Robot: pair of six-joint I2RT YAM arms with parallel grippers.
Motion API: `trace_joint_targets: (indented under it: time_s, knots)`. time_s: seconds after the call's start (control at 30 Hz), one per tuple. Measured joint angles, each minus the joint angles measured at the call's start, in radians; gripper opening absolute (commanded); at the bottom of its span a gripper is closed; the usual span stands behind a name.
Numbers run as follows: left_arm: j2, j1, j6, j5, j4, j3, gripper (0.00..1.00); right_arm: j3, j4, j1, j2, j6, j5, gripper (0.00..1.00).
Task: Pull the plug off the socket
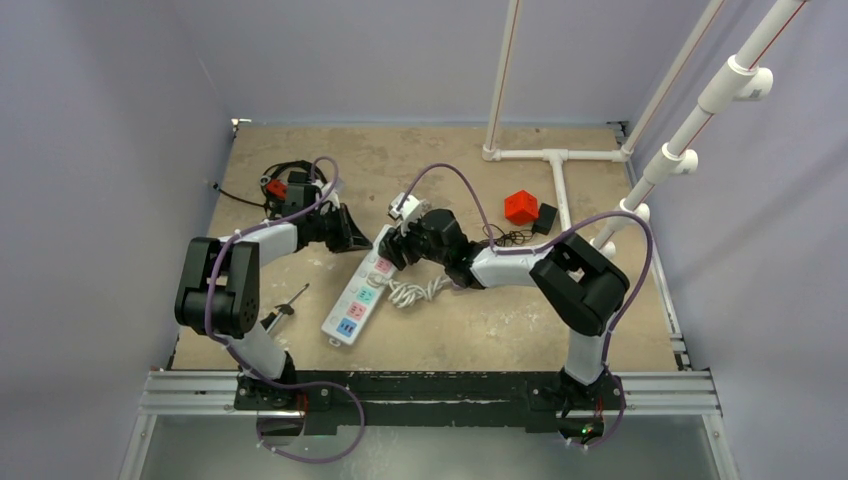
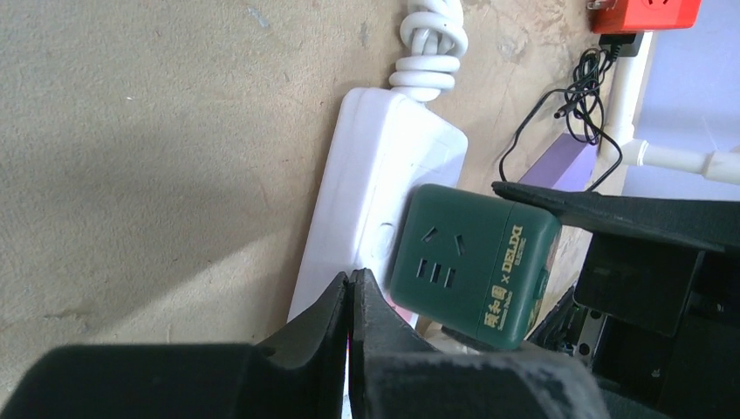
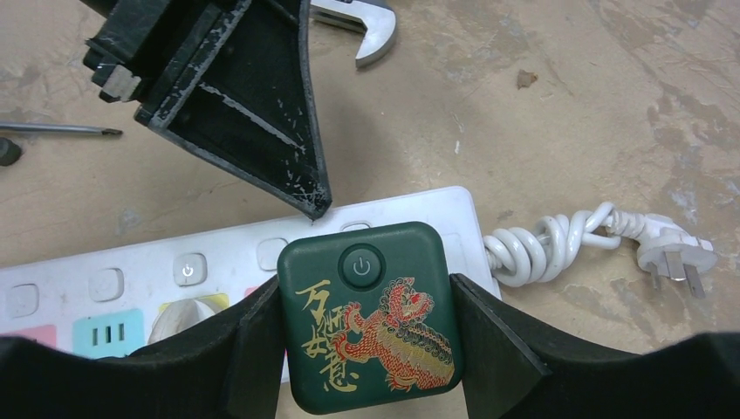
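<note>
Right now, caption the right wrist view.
Right gripper grips the green plug on the white socket, left gripper's tip beside it.

The plug [image 3: 371, 349] is matt plastic, the socket [image 3: 131, 262] smooth plastic.

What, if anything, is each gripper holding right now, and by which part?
The right gripper clamps the green cube plug by two opposite side faces. The left gripper is shut, holding nothing, its tips against the white power strip.

Top cam sits high up behind the arm bases [image 1: 268, 385], looking down over the whole table [image 1: 500, 325]. Both wrist cams hang way closer, facing each other across the socket [image 2: 375, 175] [image 3: 131, 271], and both catch the green plug [image 2: 471, 262] [image 3: 371, 327] on it.
</note>
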Motion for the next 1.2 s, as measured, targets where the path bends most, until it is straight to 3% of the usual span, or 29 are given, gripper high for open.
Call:
trace_joint_targets:
  time_s: [0.1,0.27,0.33,0.67,1.0,1.2]
  knots:
    - [0.001,0.0,0.002,-0.001,-0.001,0.0,0.3,0.0,-0.001,0.018,0.0,-0.002,0.027,0.0]
    - [0.001,0.0,0.018,-0.011,-0.032,0.002,0.55,-0.002,0.003,0.026,-0.002,0.019,0.038,0.0]
    - [-0.003,0.002,0.024,-0.017,-0.048,0.004,0.61,-0.015,0.006,0.026,-0.012,0.028,0.041,0.0]
    - [-0.032,0.029,0.03,-0.014,-0.067,0.012,0.63,-0.13,0.087,0.026,-0.106,0.06,0.089,0.0]
    - [-0.016,0.027,0.027,0.066,-0.049,0.012,0.63,-0.136,0.102,0.026,-0.113,0.062,0.095,0.0]
    - [-0.001,0.007,0.027,0.084,-0.049,0.012,0.55,-0.137,0.101,0.026,-0.113,0.063,0.097,0.0]
